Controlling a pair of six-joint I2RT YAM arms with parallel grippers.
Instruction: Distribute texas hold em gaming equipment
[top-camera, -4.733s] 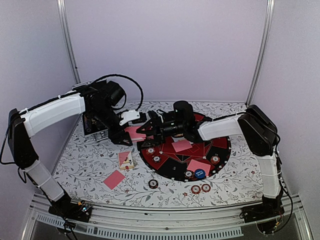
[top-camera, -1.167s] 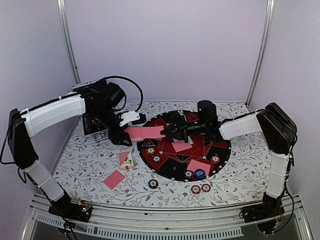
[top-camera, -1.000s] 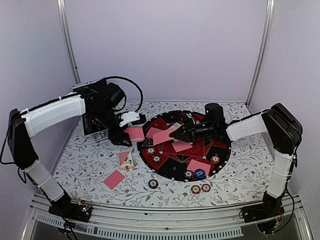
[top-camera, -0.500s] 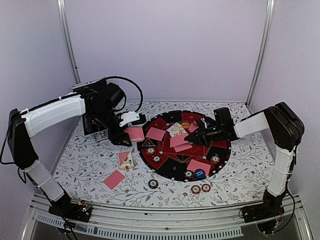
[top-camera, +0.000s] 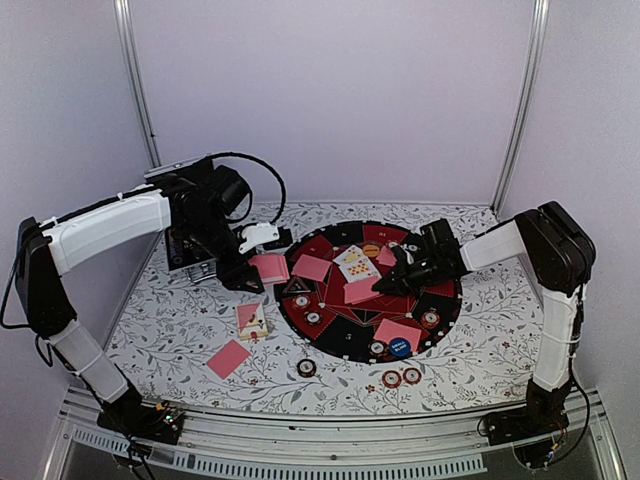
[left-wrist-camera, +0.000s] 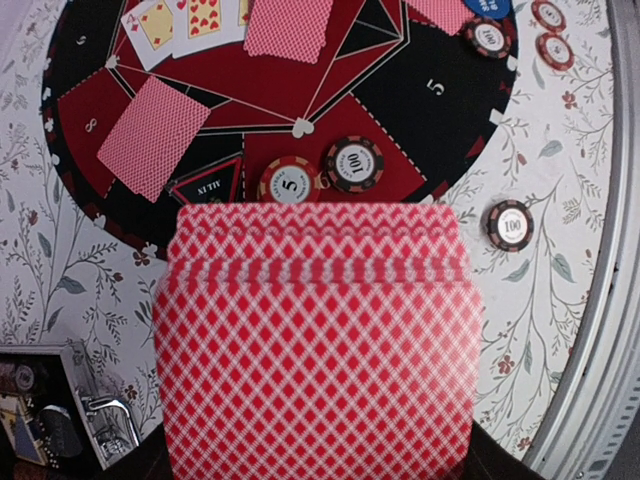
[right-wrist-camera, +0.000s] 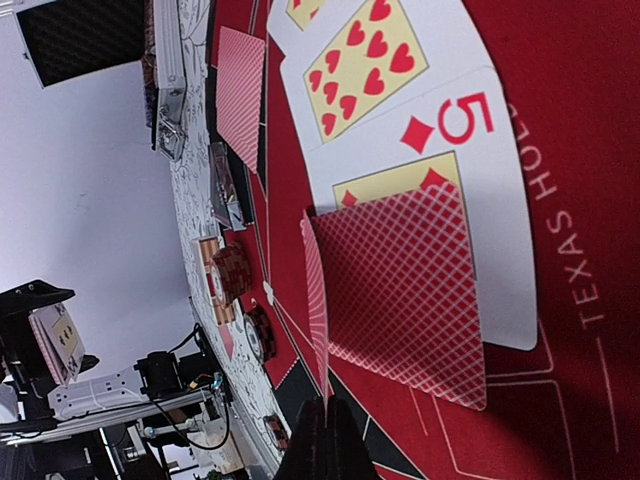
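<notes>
My left gripper (top-camera: 262, 270) is shut on a deck of pink-backed cards (left-wrist-camera: 315, 340), held just left of the round red-and-black mat (top-camera: 445, 300); the deck hides its fingers in the wrist view. My right gripper (right-wrist-camera: 326, 440) is shut on one pink-backed card (right-wrist-camera: 316, 300), seen edge-on, low over the mat's middle (top-camera: 383, 286). Under it lies a face-down card (right-wrist-camera: 405, 290) overlapping a face-up five of diamonds (right-wrist-camera: 440, 150) and a hearts card (right-wrist-camera: 360, 65). Chips (left-wrist-camera: 291, 183) sit on the mat. A blue button (top-camera: 400, 347) and an orange disc (top-camera: 371, 250) lie on it too.
More face-down cards lie on the mat (top-camera: 312, 267) and on the table (top-camera: 228, 358), with a card box (top-camera: 251, 317) beside it. Loose chips (top-camera: 306, 367) (top-camera: 400, 378) lie near the front. The black case (top-camera: 190, 250) stands behind the left arm.
My right gripper pulled a pink card from the deck, carried it right across the mat, and has now dropped lower over the middle. The left arm has not moved.
</notes>
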